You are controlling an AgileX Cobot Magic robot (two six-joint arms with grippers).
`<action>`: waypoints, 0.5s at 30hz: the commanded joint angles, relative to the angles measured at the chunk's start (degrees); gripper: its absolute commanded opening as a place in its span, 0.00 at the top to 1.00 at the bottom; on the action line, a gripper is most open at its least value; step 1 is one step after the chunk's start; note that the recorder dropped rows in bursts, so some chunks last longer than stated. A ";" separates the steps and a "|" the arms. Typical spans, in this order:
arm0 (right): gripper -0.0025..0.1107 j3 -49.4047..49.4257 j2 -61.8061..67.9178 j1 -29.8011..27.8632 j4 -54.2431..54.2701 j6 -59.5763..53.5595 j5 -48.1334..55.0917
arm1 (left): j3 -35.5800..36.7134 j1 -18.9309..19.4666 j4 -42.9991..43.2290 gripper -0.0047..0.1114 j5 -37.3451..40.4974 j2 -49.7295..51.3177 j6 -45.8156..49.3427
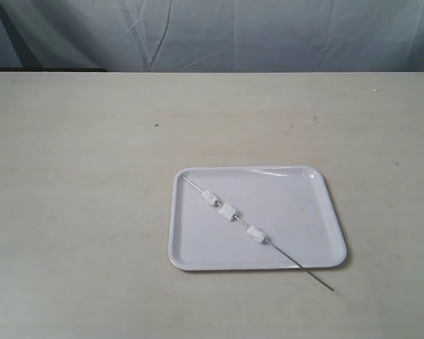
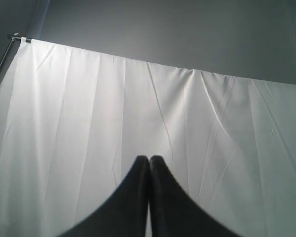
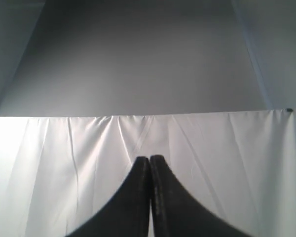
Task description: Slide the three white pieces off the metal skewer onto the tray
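1. Exterior view: we count one tray [image 1: 318, 233], white and glossy, lying on the pale table [image 1: 78, 176] in the lower right of the frame.
2. We count one skewer [image 1: 297, 263], a thin grey rod. It lies slantwise across the tray, from near the tray's upper-left corner down to the lower right. Its lower-right end passes over the rim and sticks out above the table.
3. We count three white pieces, all threaded on the skewer and all over the tray. They are the upper-left piece [image 1: 209, 198], the middle piece [image 1: 229, 212] and the lower-right piece [image 1: 256, 234]. They sit apart from one another, with bare rod between them.
4. Left wrist view: we see one left gripper [image 2: 149, 160] with its two dark fingers pressed together, nothing between them. It points at a white curtain [image 2: 89, 123].
5. Right wrist view: we see one right gripper [image 3: 149, 160], likewise closed tight on nothing, with the curtain beyond it.
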 commanded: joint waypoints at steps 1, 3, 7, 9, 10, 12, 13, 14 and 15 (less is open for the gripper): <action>0.98 -4.84 -0.09 -0.31 -5.19 8.24 12.73 | -1.46 -0.26 0.88 0.96 2.45 -0.20 -1.15; 0.98 -6.84 -0.09 -0.31 -6.21 12.04 22.02 | -3.09 -0.26 2.74 0.96 7.62 -0.20 -4.28; 0.98 -11.88 -0.02 -0.20 -5.57 17.94 45.53 | -7.85 -0.26 17.02 0.96 20.50 0.89 -15.40; 0.98 -15.19 1.47 -0.20 -5.57 17.94 56.34 | -9.64 -0.26 31.09 0.96 22.89 3.19 -25.79; 0.98 -16.76 2.35 0.04 -5.57 17.94 59.35 | -10.53 -0.26 37.98 0.96 22.19 4.74 -31.59; 0.98 -19.66 5.35 1.70 -4.31 16.50 64.06 | -12.19 -0.26 49.35 0.96 18.73 7.96 -42.10; 0.98 -20.89 7.35 2.59 -3.09 13.66 66.35 | -13.14 -0.26 54.77 0.96 16.64 10.03 -46.75; 0.98 -22.57 9.71 3.77 -0.75 9.83 69.10 | -14.05 -0.26 59.63 0.96 14.48 12.31 -50.68; 0.98 -24.26 12.45 4.92 2.13 5.76 72.12 | -14.89 -0.26 63.51 0.96 12.82 14.75 -53.29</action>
